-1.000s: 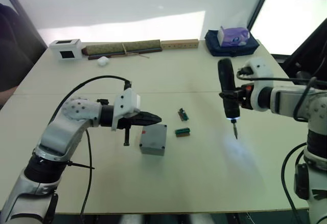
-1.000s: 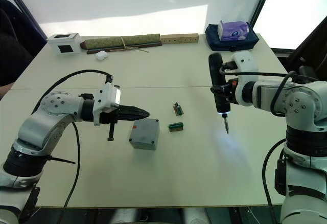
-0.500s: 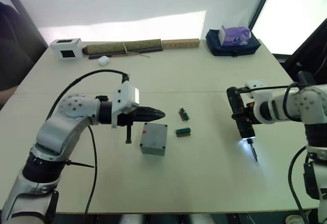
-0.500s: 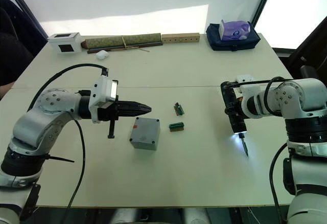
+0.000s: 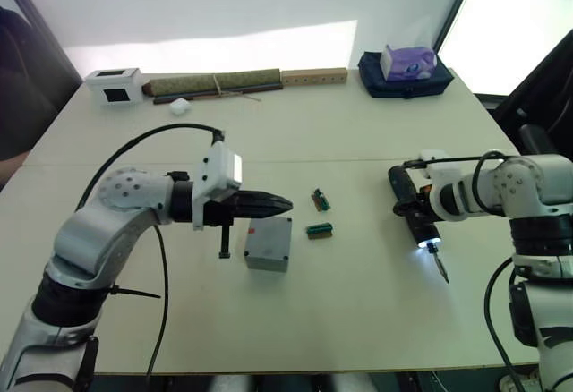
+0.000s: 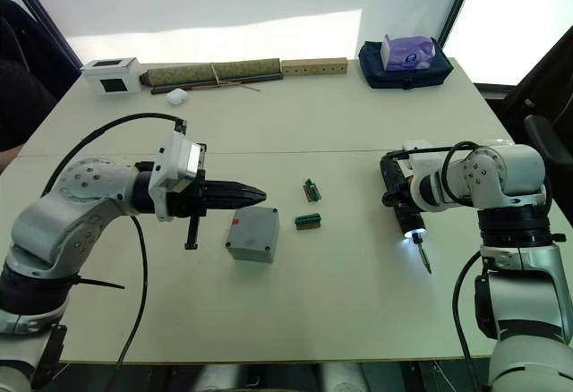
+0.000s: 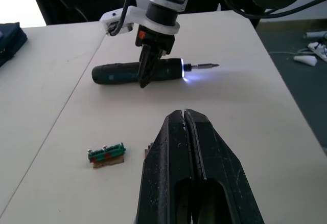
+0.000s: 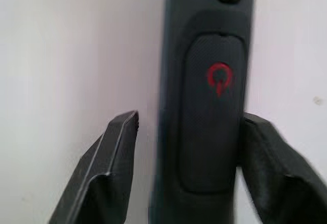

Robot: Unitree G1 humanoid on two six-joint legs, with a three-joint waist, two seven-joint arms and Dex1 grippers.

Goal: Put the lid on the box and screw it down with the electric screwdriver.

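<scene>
The electric screwdriver (image 7: 139, 73) lies flat on the table (image 5: 358, 311), its white tip light on and the thin bit pointing away from the box. The right gripper (image 7: 145, 66) stands straight over its barrel with the fingers spread. In the right wrist view one finger (image 8: 104, 170) is clearly off the black body with a gap showing, while the other sits at or against the far side, so the tool looks released or nearly so.

I would judge the screwdriver stiff, fairly dense for its size and round enough to roll. The ribbed grip panel with the red power mark is the sensible place to take it, mid-barrel, well back from the bit, which is the one thin part that could bend or skate off.

The box (image 5: 269, 243) sits well below and ahead of the left gripper (image 5: 285, 203), whose two black fingers are pressed together on nothing and hover well above it. It looks rigid and light enough to slide if pushed. A grey top seems to be on it already, though I cannot tell the seam. Two small green circuit pieces (image 5: 320, 229) lie just beyond it.

A second ago the right arm held the screwdriver upright in the air; now it is down on the table. The left gripper has edged slightly forward over the box.
</scene>
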